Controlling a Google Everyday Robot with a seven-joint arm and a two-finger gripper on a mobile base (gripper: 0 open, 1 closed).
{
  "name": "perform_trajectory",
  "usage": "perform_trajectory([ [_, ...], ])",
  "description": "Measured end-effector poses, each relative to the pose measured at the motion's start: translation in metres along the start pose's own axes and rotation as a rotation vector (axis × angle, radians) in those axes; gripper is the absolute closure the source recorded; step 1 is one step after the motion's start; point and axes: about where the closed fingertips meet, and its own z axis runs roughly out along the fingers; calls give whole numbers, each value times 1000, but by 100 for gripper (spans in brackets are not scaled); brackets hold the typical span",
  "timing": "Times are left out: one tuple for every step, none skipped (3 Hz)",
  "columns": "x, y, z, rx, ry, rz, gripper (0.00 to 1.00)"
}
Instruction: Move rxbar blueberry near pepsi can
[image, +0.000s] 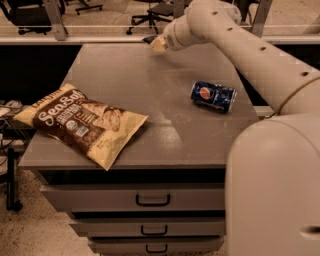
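Above the far edge of the grey table top (125, 80), a small dark flat shape, which I take to be the navy rxbar blueberry (148, 38), could drop if my pale gripper (159, 44) loosens its hold. The blue pepsi can (213, 96) lies on its side, well apart, and could roll if I bump it. The bar is held at the gripper's tip. The gripper is clenched.
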Motion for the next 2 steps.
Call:
perform_trajectory([
  [-2, 7, -75, -18, -32, -41, 100],
  [-3, 20, -144, -49, -65, -34, 100],
])
